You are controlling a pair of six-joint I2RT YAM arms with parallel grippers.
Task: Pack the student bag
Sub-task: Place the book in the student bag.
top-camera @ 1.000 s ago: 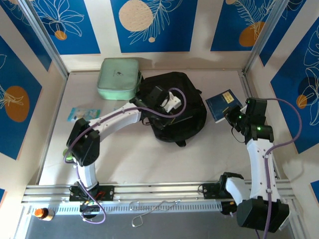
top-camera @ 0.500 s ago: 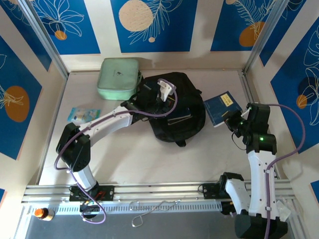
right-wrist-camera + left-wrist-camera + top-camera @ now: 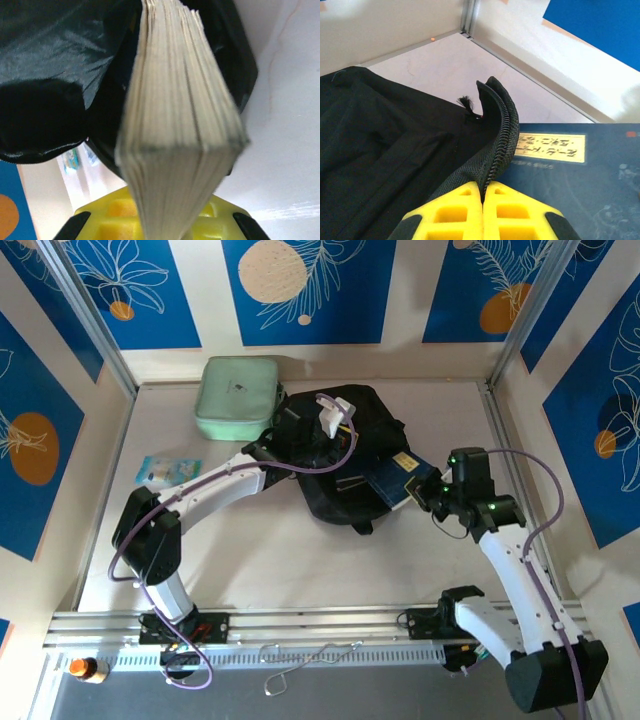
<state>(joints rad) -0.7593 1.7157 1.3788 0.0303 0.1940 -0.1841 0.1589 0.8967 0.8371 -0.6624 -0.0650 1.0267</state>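
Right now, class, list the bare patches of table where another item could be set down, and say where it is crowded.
Free: the near-centre table between the two arms, in front of the student bag; the right rear corner beyond the blue book. Crowded: back left, with the mint case, small packet and left arm.

Mint green zip case [image 3: 238, 397] at the tabletop's [image 3: 270, 560] far left corner; small pale-blue packet [image 3: 167, 469] lies flat nearer, by the left edge.
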